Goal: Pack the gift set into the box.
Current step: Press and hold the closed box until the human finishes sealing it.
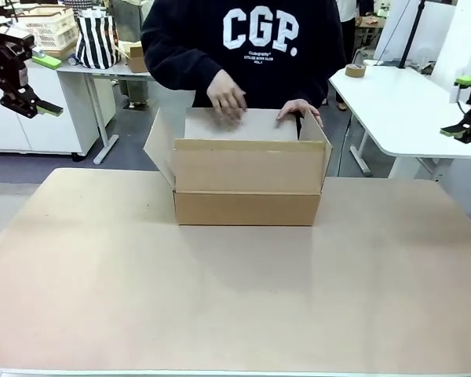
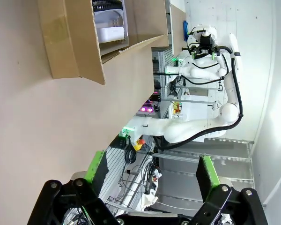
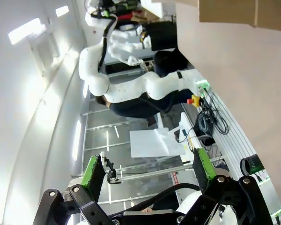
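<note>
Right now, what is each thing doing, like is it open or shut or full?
box: on the table, flaps open.
gift set: inside the box.
left gripper: open, empty, raised off the table.
right gripper: open, empty, raised off the table.
person's hands: resting on the box's far flap.

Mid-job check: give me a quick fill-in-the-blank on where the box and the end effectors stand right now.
The box stands on the table with its flaps ____.
The person has ____ hands on its far flap.
The left end effector and right end effector are open and hold ____.
Missing words: open; two; nothing.
</note>
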Tool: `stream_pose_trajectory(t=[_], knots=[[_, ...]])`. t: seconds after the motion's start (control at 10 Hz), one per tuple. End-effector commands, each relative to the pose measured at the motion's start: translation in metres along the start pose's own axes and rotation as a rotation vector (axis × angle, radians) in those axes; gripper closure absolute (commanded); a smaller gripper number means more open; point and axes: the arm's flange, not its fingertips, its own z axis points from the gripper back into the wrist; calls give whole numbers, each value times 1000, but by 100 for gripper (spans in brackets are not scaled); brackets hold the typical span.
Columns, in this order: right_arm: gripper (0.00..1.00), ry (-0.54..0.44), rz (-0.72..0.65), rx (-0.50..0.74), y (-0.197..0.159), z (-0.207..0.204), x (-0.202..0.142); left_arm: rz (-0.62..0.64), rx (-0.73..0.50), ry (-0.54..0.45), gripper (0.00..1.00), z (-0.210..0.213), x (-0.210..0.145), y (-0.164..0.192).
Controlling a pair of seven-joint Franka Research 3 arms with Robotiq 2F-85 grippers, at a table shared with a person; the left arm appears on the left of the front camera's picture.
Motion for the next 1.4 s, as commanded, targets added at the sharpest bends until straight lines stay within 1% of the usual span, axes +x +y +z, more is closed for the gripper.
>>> stream_pose_trajectory(t=[0.0,1.3], knots=[[0,5,-2,8,7,11,-6,-10,-4,6,0,1,-3,-2],[0,5,-2,8,7,11,-6,-10,-4,6,0,1,-3,-2]])
